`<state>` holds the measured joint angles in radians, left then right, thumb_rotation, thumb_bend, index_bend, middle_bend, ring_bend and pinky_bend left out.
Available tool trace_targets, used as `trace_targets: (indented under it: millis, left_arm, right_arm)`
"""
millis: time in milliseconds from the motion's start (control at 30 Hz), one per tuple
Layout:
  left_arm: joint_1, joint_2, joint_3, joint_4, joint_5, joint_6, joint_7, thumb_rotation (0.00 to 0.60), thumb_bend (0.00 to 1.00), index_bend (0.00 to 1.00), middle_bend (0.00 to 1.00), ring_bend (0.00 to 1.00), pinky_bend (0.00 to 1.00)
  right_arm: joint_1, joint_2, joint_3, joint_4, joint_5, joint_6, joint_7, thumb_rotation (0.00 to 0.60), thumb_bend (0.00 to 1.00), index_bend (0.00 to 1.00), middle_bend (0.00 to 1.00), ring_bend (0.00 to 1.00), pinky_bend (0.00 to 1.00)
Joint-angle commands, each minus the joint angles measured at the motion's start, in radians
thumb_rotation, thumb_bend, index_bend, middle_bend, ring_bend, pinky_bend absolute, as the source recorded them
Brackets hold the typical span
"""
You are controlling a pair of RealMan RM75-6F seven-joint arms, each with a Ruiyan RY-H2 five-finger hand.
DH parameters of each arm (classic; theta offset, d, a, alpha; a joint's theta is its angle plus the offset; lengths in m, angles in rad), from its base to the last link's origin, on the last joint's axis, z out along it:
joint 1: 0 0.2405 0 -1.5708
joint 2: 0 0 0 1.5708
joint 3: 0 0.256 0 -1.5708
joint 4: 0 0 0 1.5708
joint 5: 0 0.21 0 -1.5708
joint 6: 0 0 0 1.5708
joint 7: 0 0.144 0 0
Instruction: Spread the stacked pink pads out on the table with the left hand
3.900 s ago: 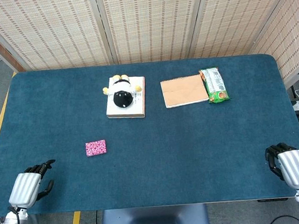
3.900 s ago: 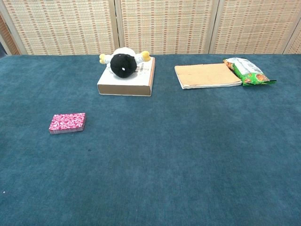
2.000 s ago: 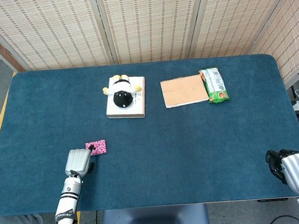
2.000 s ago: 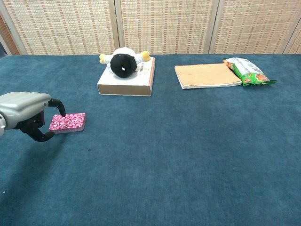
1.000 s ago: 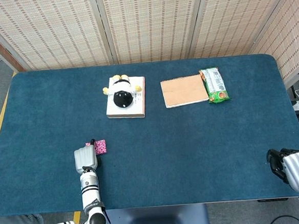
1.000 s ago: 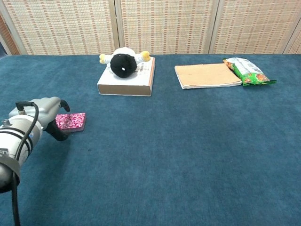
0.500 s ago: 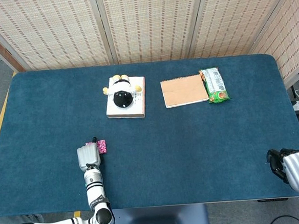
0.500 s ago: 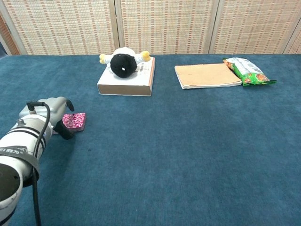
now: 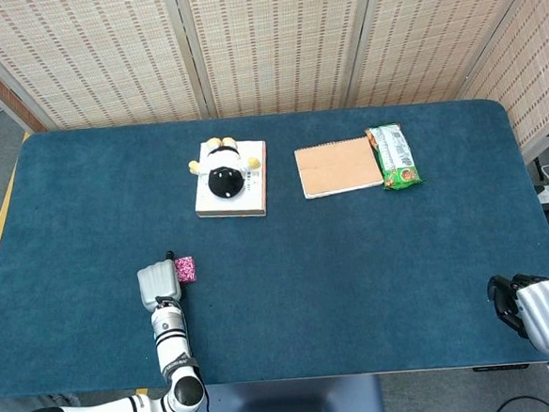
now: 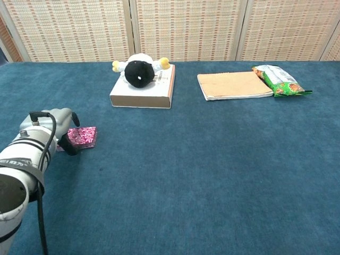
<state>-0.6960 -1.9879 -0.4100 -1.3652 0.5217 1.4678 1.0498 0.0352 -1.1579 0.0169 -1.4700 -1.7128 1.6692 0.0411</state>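
Observation:
The stack of pink patterned pads (image 9: 186, 269) (image 10: 84, 136) lies flat on the blue table near its front left. My left hand (image 9: 158, 283) (image 10: 53, 126) sits over the stack's left end and hides that part. Its dark fingers (image 10: 69, 145) curl down at the stack's left edge and touch it; whether they grip it is hidden. My right hand (image 9: 538, 309) hangs at the table's front right corner, far from the pads, with its fingers curled in on nothing. It shows only in the head view.
A white box (image 9: 254, 196) (image 10: 141, 97) with a black and white plush toy (image 9: 223, 168) (image 10: 139, 71) on it stands at the back centre. A brown notebook (image 9: 337, 167) (image 10: 234, 85) and a green snack bag (image 9: 394, 156) (image 10: 278, 79) lie at the back right.
My left hand came in from the front left corner onto the stack's left end. In the last half second it drew back slightly to the left. The right hand stayed put.

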Motion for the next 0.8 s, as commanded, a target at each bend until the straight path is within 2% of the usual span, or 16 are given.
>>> trace_targets:
  millis: [33, 400, 600, 800]
  left_arm:
    - [0.001, 0.002, -0.001, 0.002, -0.005, -0.001, 0.002, 0.600, 0.36, 0.24, 1.00, 1.00, 1.00]
    - [0.006, 0.007, 0.003, 0.002, -0.005, -0.002, -0.007, 0.600, 0.37, 0.29, 1.00, 1.00, 1.00]
    - [0.016, 0.019, 0.019, -0.029, 0.026, 0.007, -0.032, 0.600, 0.37, 0.36, 1.00, 1.00, 1.00]
    - [0.025, 0.035, 0.028, -0.059, 0.041, 0.014, -0.039, 0.600, 0.37, 0.37, 1.00, 1.00, 1.00]
  right_arm:
    - [0.000, 0.000, -0.001, 0.000, -0.001, 0.000, 0.000, 0.600, 0.35, 1.00, 0.86, 0.77, 0.87]
    - [0.002, -0.001, -0.001, -0.001, 0.000, -0.004, -0.003, 0.600, 0.35, 1.00, 0.86, 0.77, 0.87]
    - [0.001, -0.001, -0.001, 0.000, 0.000, -0.003, -0.004, 0.600, 0.35, 1.00, 0.86, 0.77, 0.87]
    - [0.002, -0.001, -0.003, -0.001, -0.001, -0.005, -0.005, 0.600, 0.35, 1.00, 0.86, 0.77, 0.87]
